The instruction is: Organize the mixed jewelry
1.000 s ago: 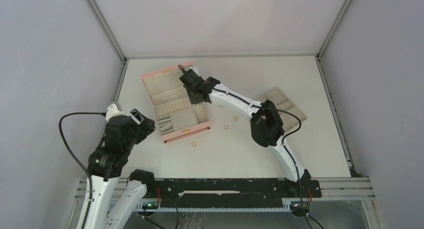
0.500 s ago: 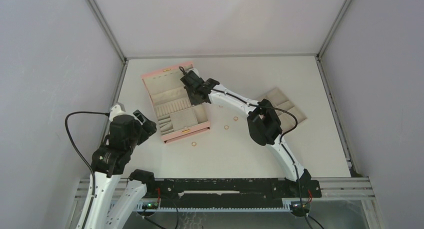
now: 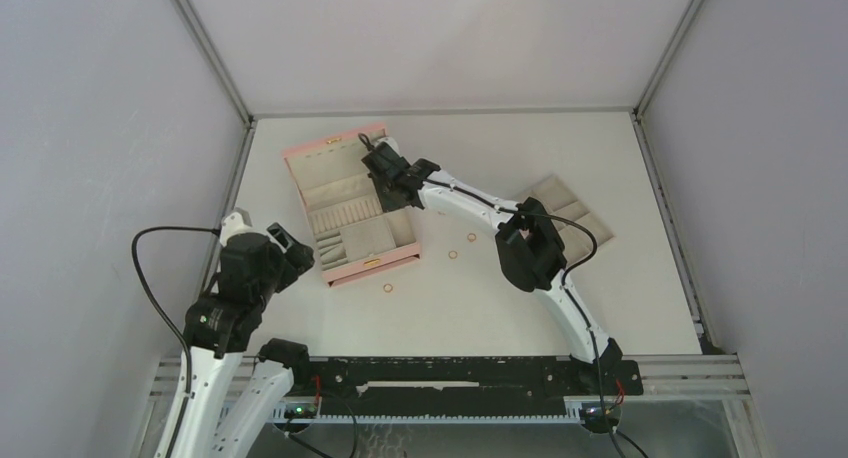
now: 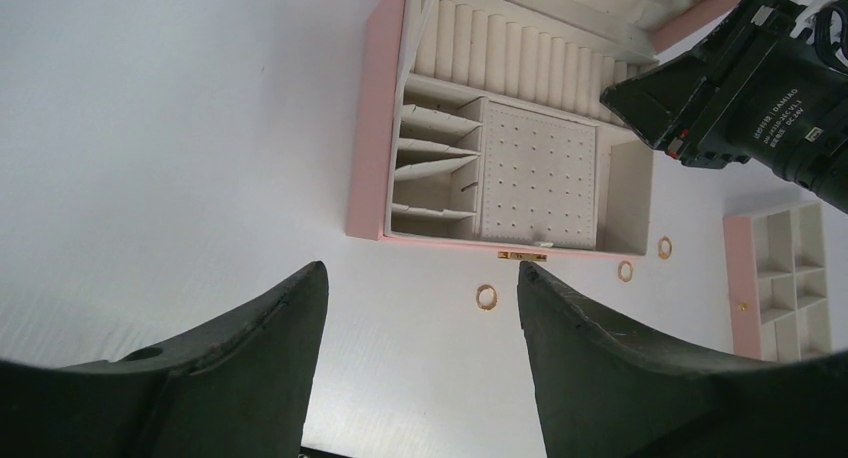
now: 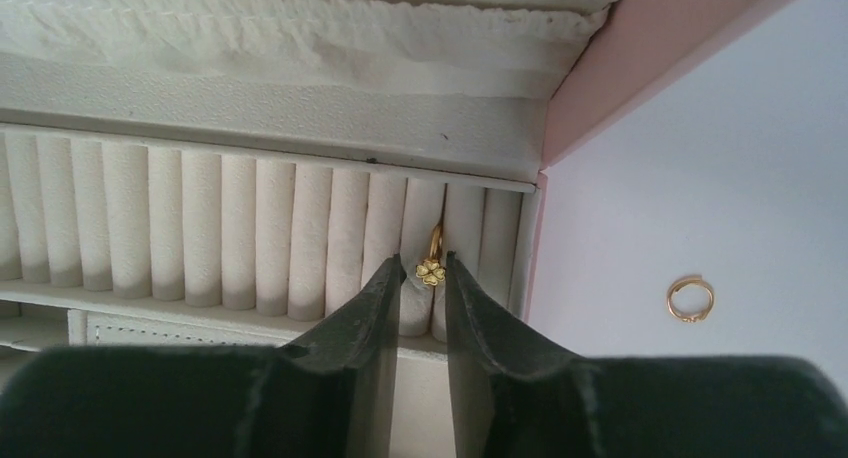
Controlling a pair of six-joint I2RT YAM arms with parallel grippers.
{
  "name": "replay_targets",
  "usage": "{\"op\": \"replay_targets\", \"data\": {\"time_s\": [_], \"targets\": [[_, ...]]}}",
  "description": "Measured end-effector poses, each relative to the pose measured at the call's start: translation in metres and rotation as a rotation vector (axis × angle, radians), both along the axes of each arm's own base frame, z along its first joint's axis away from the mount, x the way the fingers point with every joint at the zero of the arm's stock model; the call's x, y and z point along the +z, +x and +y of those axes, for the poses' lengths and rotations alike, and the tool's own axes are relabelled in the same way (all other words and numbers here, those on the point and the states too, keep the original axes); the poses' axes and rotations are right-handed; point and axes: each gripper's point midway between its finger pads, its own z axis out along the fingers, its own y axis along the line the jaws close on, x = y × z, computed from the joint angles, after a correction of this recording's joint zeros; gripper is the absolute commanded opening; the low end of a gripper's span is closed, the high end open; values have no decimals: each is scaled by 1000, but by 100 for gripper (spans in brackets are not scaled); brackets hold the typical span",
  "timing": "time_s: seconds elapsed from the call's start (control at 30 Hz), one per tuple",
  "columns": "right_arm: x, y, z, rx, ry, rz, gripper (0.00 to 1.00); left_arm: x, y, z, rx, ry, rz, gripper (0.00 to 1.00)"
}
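Observation:
A gold ring with a small clover charm [image 5: 431,270] stands wedged between two cream ring rolls in the open pink box [image 3: 303,158]. My right gripper [image 5: 423,266] hovers over it, fingers slightly apart on either side of the charm with a small gap showing, so it is open. In the top view that gripper [image 3: 386,183] is over the box's ring-roll section. Three orange-copper rings [image 3: 387,288] [image 3: 453,254] [image 3: 471,238] lie on the table in front of the box. My left gripper [image 4: 421,269] is wide open and empty, above bare table left of the nearest ring [image 4: 487,296].
A beige compartmented tray [image 3: 590,221] lies at the right, partly behind the right arm's elbow. One loose ring [image 5: 690,298] sits on the table just beside the box's right wall. The enclosure walls border the table on the left, right and back.
The right gripper's fingers have parted from shut, leaving the clover ring standing in the rolls. The left arm has barely moved.

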Motion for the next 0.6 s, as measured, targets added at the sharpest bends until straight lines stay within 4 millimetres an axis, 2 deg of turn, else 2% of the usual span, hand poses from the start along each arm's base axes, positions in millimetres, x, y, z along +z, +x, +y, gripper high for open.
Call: {"op": "replay_targets", "data": {"time_s": [0.1, 0.4, 0.47, 0.6], "targets": [[1, -1, 2, 5, 2, -3, 41, 1, -1, 0, 0, -2, -6, 74], [8, -4, -1, 11, 2, -7, 42, 5, -3, -2, -5, -21, -29, 74], [16, -6, -2, 13, 9, -11, 43, 5, -3, -3, -9, -27, -29, 74], [54, -7, -4, 23, 51, -58, 44, 2, -5, -7, -26, -43, -27, 74]]}}
